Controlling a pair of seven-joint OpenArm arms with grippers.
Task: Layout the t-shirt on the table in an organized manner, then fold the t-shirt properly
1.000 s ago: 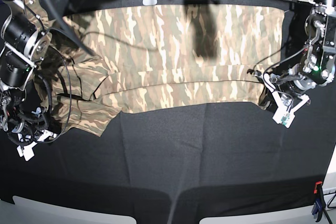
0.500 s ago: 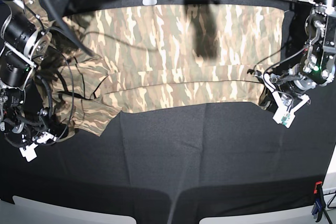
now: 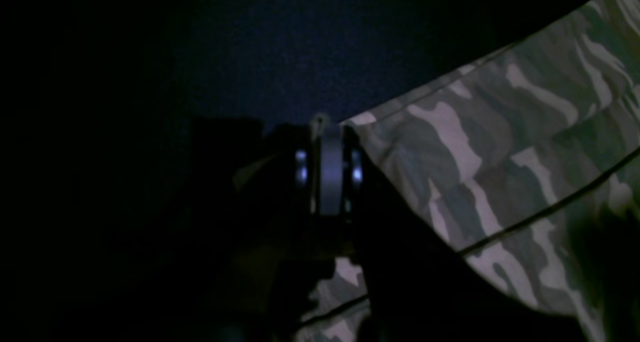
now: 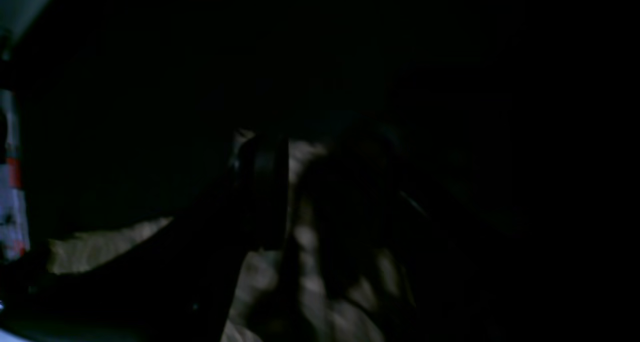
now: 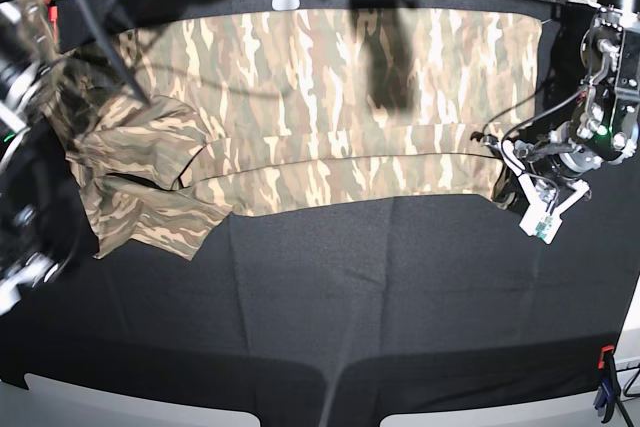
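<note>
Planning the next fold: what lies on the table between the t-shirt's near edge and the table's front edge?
Nothing: in the base view, only bare black cloth of the table runs from the t-shirt to the front edge.

— Where's the t-shirt (image 5: 330, 107) lying?

— Spread wide across the far half of the table (image 5: 380, 297), its near long edge folded over into a flat band. That band's end sits pinched in the left claw (image 5: 503, 159).

— And the other end?

— A sleeve lies rumpled and folded on itself just beside the right claw (image 5: 22, 272), apart from it. The black cloth nearer than both claws is bare.
</note>
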